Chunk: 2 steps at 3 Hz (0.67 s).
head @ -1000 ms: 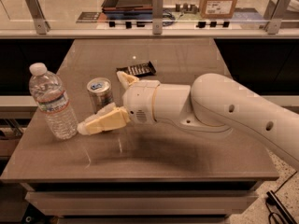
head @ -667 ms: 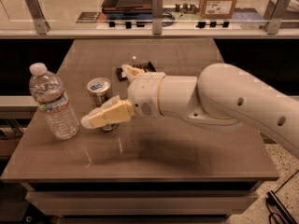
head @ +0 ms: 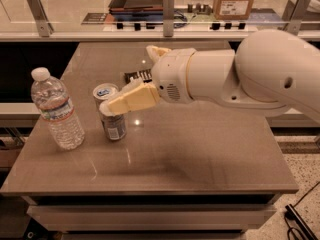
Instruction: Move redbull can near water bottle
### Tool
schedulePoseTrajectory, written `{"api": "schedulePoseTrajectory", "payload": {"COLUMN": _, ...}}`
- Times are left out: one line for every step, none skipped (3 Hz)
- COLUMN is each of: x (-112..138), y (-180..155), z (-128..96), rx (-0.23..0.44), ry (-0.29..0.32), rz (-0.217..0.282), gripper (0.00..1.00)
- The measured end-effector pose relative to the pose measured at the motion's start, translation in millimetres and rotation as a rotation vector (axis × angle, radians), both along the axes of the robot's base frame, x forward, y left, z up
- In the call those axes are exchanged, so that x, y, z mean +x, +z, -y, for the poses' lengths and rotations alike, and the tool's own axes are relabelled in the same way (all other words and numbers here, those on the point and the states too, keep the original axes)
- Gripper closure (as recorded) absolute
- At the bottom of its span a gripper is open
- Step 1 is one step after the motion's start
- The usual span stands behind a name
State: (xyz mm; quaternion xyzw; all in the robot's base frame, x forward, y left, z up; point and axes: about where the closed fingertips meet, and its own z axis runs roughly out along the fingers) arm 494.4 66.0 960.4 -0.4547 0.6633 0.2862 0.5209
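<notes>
The redbull can (head: 112, 118), silver-grey with a blue-tinted top, stands upright on the brown table (head: 200, 154), a short gap to the right of the water bottle (head: 56, 111). The bottle is clear, with a white cap and a white-blue label, and is also upright. My gripper (head: 128, 80) hovers just right of and above the can, with its fingers spread wide and nothing between them. One cream finger (head: 127, 99) crosses in front of the can's upper part. The other finger (head: 156, 52) points up and back.
A flat dark snack bar wrapper (head: 139, 75) lies behind the can, partly hidden by my gripper. My big white arm (head: 250, 71) covers the table's right rear. A counter with a glass rail and a cardboard box (head: 235, 1) runs behind the table.
My gripper has risen and drawn back to the right, from low beside the can to above it. The can and bottle have not moved.
</notes>
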Motion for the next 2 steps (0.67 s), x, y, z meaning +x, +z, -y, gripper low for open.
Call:
{"api": "schedulePoseTrajectory", "payload": {"x": 10, "y": 25, "z": 19, "rx": -0.041, "ry": -0.029, "rz": 0.021, "gripper": 0.00}}
{"api": "schedulePoseTrajectory", "payload": {"x": 20, "y": 46, "z": 42, "rx": -0.067, "ry": -0.064, "rz": 0.055, "gripper": 0.00}}
